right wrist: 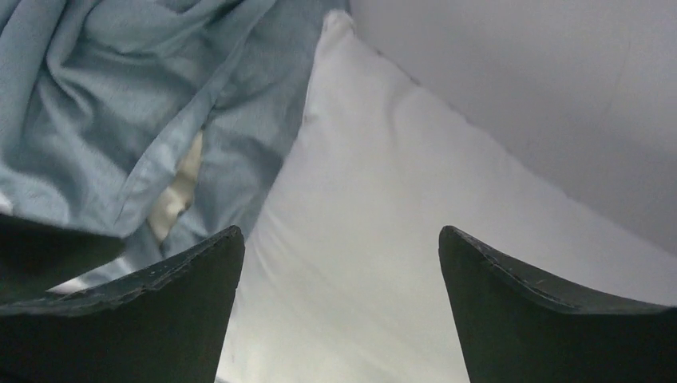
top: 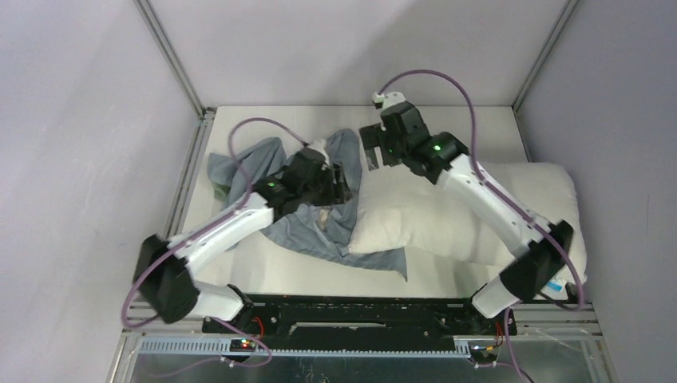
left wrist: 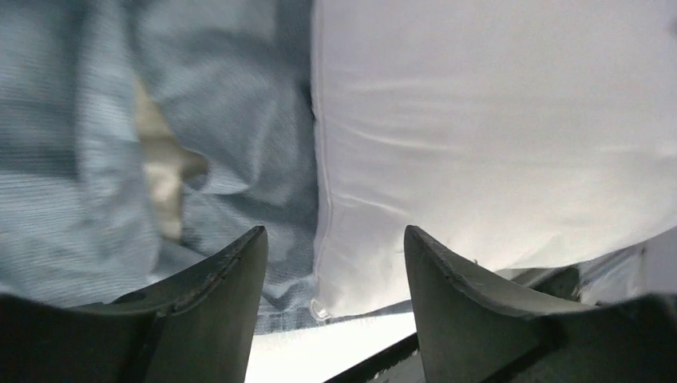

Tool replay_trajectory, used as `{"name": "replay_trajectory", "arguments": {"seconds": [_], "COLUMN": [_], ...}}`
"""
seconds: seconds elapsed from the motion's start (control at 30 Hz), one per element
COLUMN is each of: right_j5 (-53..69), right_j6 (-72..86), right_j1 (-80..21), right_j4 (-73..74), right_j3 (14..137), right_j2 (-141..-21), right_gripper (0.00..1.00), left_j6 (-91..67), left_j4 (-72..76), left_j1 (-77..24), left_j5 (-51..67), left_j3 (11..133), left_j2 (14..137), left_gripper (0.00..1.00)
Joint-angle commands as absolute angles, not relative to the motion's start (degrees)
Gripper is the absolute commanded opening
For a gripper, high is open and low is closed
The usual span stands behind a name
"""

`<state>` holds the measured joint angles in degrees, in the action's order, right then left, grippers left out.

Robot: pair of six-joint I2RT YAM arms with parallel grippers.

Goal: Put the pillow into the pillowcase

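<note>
Off-white, plump rectangular fabric pillow (top: 463, 211) lies on the white tabletop (top: 303, 275), wholly outside the limp, wrinkled blue-grey cloth pillowcase (top: 239, 171). The pillowcase is bunched against the pillow's short end on the left arm's side, with a flap of it caught under that end's near corner. Pale beige lining (left wrist: 164, 175) shows through a fold just beside the pillow's seam, so the mouth is probably there but collapsed; cannot tell which layer is uppermost. Left tool (top: 339, 183) is well above the cloth just beside that same end, jaws parted, nothing between them. Right tool (top: 371, 148) sits above the pillow's far corner at that end, jaws spread wide, released, holding nothing. Judgement: insertion not begun. Risks from here: (1) the left tool closes on both cloth layers at once, which pins the mouth shut, so the pillow would only shove the sack away; (2) it pinches the pillow's seam along with the cloth, since the two touch there; (3) the flap trapped under the pillow drags the pillow when lifted, or pulls out of the grip; (4) the right tool takes too little of the plump corner and slips off; (5) both arms crowd this one end of the pillow and could collide.
</note>
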<state>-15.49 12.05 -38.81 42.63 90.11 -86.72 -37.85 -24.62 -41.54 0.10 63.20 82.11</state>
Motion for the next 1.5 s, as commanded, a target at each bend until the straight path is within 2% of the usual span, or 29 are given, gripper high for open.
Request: {"name": "replay_trajectory", "arguments": {"seconds": [0.0,0.2,0.27,0.3,0.33,0.37,0.43,0.5,0.77,0.93,1.1,1.17,1.23,1.27,1.33,1.37,1.47], "right_j5": [-21.53,-28.77,-29.60,-29.55,-29.42,-29.22,-29.09,-28.55,-14.21,-2.45,7.85,11.05,13.69,15.40,19.07,20.12,23.54], "right_j6": [8.64,9.43,10.68,10.86,10.83,10.94,11.36,12.02,13.25,15.61,20.37,22.05,23.23,24.13,25.24,25.63,26.37], "right_j1": [-40.43,-40.54,-39.53,-39.06,-38.84,-38.70,-38.62,-38.38,-35.48,-32.99,-29.56,-28.64,-27.96,-27.57,-26.88,-26.75,-26.98], "right_j4": [43.35,46.22,46.47,46.24,45.97,46.00,46.59,46.39,40.42,36.28,31.30,28.69,26.65,25.57,23.46,22.56,20.77], "right_j3": [97.62,101.60,101.82,101.84,101.87,102.17,102.76,102.52,104.97,111.00,109.69,107.54,105.35,104.43,102.31,101.28,98.33], "right_j2": [-98.30,-112.40,-115.24,-116.38,-117.07,-117.44,-116.33,-113.24,-98.38,-99.27,-101.84,-101.58,-101.15,-100.89,-100.55,-100.42,-100.16], "right_gripper": [0.95,0.99,0.94,0.88,0.78,0.65,0.26,0.01,0.00,0.00,0.00,0.00,0.00,0.00,0.00,0.00,0.00], "left_j6": [-40.39,-36.49,-35.30,-34.71,-33.99,-33.47,-32.39,-31.55,-29.62,-29.57,-29.76,-29.79,-29.58,-29.41,-29.14,-29.02,-29.40], "left_j4": [-24.18,-25.55,-25.92,-26.56,-27.22,-27.34,-28.24,-28.91,-30.52,-29.84,-28.05,-27.59,-28.12,-28.46,-29.12,-29.37,-29.45], "left_j1": [-34.83,-28.37,-27.69,-27.42,-27.28,-27.21,-27.06,-27.03,-26.28,-25.58,-25.26,-25.23,-25.11,-24.99,-24.60,-24.34,-23.29], "left_j5": [-6.84,-7.45,-8.68,-8.97,-9.53,-10.05,-10.18,-11.16,-12.04,-9.58,-6.70,-5.71,-6.17,-6.56,-7.64,-8.45,-10.10], "left_j3": [59.18,64.15,67.37,69.30,71.16,72.62,76.37,79.21,85.35,86.53,87.07,87.26,87.67,87.71,87.28,86.93,84.71], "left_j2": [71.76,77.83,83.86,86.64,89.42,91.72,96.14,99.67,109.22,112.24,113.78,114.03,113.97,113.66,112.49,111.43,106.79], "left_gripper": [0.69,0.72,0.72,0.72,0.72,0.72,0.73,0.73,0.71,0.66,0.61,0.54,0.43,0.34,0.10,0.03,0.00]}}
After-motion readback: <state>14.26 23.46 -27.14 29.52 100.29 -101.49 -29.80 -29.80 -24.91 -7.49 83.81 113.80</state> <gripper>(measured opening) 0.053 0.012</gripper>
